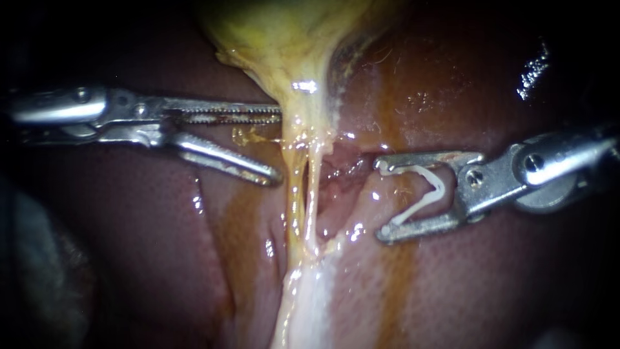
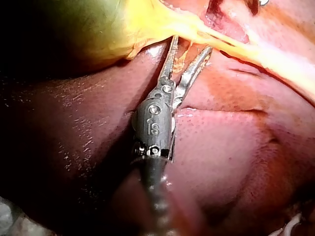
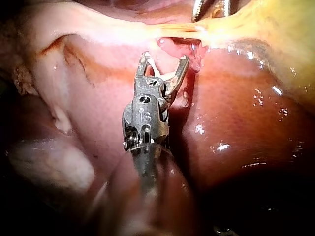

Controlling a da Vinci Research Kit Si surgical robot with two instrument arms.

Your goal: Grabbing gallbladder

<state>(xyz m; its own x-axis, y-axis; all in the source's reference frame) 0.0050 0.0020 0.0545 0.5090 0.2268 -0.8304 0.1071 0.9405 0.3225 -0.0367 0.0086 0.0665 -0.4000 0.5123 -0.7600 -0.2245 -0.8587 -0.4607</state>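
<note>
The yellow gallbladder (image 1: 284,39) hangs at the top of the endoscope view and narrows into a pale stretched strand (image 1: 300,194) running down over the liver (image 1: 129,226). My left instrument (image 1: 278,145) comes in from the left with toothed jaws open, their tips just at the strand's left edge below the gallbladder and nothing gripped. My right instrument (image 1: 382,197) stands right of the strand, jaws spread wide around a white clip (image 1: 423,194). In the left wrist view the open jaws (image 2: 192,43) point at the gallbladder (image 2: 98,24) neck. In the right wrist view the jaws (image 3: 165,56) carry the clip (image 3: 157,73).
Raw pink tissue (image 1: 339,171) lies open between the strand and my right instrument. Glossy brown liver (image 3: 236,137) surrounds everything. The tips of my left instrument (image 3: 211,7) show ahead of my right one, beyond the strand.
</note>
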